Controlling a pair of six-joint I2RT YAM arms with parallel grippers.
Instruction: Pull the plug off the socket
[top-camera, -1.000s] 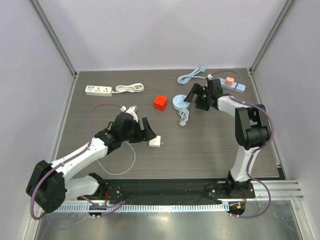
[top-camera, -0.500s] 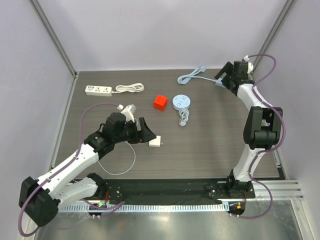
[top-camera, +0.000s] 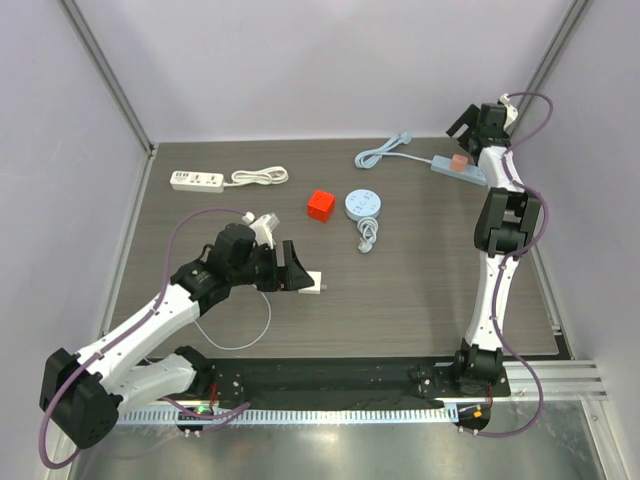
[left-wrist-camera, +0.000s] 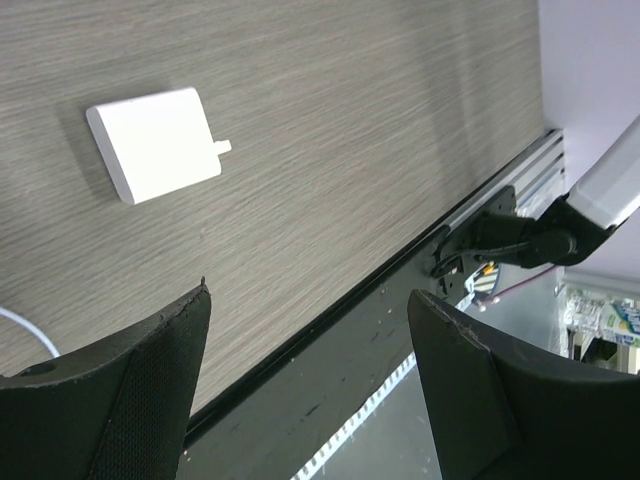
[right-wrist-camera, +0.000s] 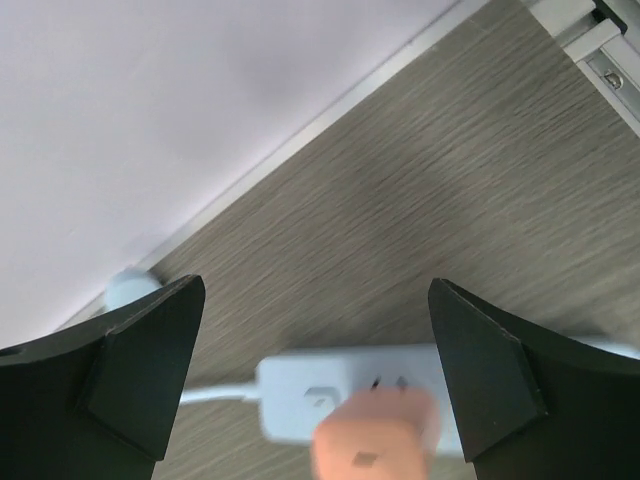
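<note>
A salmon-coloured plug (top-camera: 459, 161) sits in a light blue power strip (top-camera: 472, 173) at the back right of the table. My right gripper (top-camera: 484, 118) hangs open just behind and above it, holding nothing. In the right wrist view the plug (right-wrist-camera: 375, 440) and the strip (right-wrist-camera: 300, 395) are blurred, below and between the open fingers of the gripper (right-wrist-camera: 318, 290). My left gripper (top-camera: 290, 268) is open and empty beside a white adapter (top-camera: 311, 285). In the left wrist view the adapter (left-wrist-camera: 155, 142) lies flat on the wood, above the gripper (left-wrist-camera: 308, 300).
A white power strip (top-camera: 196, 180) with its coiled cord (top-camera: 260, 177) lies at the back left. A red cube (top-camera: 320, 205) and a blue round disc (top-camera: 362, 204) with a bundled cable (top-camera: 368, 236) are mid-table. A thin white cable loop (top-camera: 240, 330) lies near the left arm.
My right arm swung from over the blue disc out to the back right corner and now hangs above the plugged strip. My left gripper shifted slightly towards the white adapter.
</note>
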